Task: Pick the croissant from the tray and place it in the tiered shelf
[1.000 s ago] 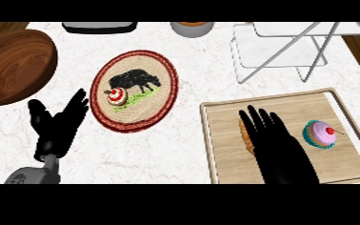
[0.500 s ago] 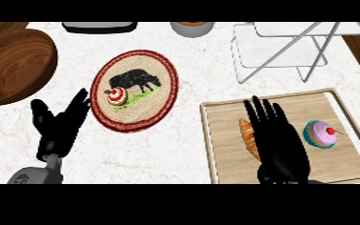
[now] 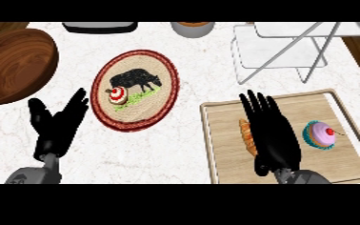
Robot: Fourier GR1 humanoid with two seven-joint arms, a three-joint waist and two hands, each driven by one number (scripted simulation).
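We have our right robot hand (image 3: 273, 133) spread flat and open over the wooden tray (image 3: 225, 167), fingers straight and pointing away from us, holding nothing. The croissant (image 3: 247, 136) lies on the tray just beside that hand, at its left edge and partly hidden under the fingers; what shows is a narrow golden-brown strip with ridged, flaky banding. Its long axis runs roughly away from us, nearly parallel to our fingers, so we judge the hand must shift slightly left and curl across the pastry's short width to grasp it. The right hand is plainly the nearer one; our left robot hand (image 3: 57, 124) rests open, fingers up, well apart at the lower left over the tabletop (image 3: 190, 88), which is white marble with faint veins. To the right of the hand on the tray sits a cupcake (image 3: 322, 134) with pink icing, a cherry and a teal wrapper. The tiered shelf (image 3: 285, 47) stands beyond the tray at the upper right, a thin grey wire frame with pale flat panels; the carry will go forward from the tray. Between the hands lies a round woven mat (image 3: 137, 89) with a red rim and a black animal figure, and a dark wooden bowl (image 3: 21, 64) sits at the far left.
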